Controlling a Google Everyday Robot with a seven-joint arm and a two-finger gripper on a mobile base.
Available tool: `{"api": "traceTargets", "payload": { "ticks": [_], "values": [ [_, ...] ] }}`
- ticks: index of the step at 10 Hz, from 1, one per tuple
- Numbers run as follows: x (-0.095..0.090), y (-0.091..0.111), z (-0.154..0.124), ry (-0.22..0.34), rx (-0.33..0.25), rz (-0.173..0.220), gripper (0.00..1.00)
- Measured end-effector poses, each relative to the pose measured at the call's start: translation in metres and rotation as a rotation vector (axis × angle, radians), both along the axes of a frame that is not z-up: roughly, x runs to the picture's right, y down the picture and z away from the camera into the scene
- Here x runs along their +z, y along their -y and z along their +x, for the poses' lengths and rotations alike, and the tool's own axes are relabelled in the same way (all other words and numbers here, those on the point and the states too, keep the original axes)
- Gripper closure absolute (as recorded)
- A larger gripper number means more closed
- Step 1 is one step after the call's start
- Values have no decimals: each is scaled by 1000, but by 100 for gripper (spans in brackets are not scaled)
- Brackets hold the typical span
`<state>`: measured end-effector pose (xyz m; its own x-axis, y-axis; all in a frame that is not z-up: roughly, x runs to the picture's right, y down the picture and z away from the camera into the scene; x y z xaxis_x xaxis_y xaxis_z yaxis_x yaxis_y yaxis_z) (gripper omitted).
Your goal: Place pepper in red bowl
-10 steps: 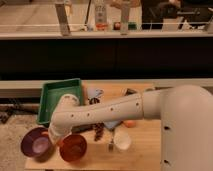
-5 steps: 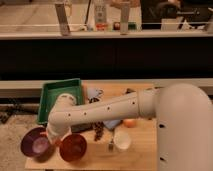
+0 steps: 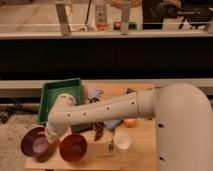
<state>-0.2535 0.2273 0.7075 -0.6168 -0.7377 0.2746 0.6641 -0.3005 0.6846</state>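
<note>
The red bowl point(image 3: 73, 147) stands near the table's front left edge, and its dark inside looks empty. My gripper point(image 3: 52, 135) is at the end of the white arm point(image 3: 100, 111), which reaches across the table from the right. The gripper hangs low between the red bowl and a purple bowl, just left of the red bowl's rim. The wrist covers the gripper. The pepper is partly hidden from view.
A purple bowl point(image 3: 34, 143) stands left of the red bowl. A green tray point(image 3: 52, 93) is at the back left. A white cup point(image 3: 121, 140), an orange ball point(image 3: 130, 123), a dark bunch point(image 3: 99, 131) and a blue item point(image 3: 93, 93) lie mid-table. The wooden table point(image 3: 142, 150) ends just in front of the bowls.
The arm's end has barely moved and is still at the gap between the two bowls.
</note>
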Motion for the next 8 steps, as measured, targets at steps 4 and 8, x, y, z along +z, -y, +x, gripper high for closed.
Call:
{"api": "traceTargets", "payload": {
  "ticks": [4, 8],
  "values": [
    [-6, 3, 64, 33, 57, 2, 100],
    [-12, -3, 89, 185, -58, -17, 100]
  ]
}}
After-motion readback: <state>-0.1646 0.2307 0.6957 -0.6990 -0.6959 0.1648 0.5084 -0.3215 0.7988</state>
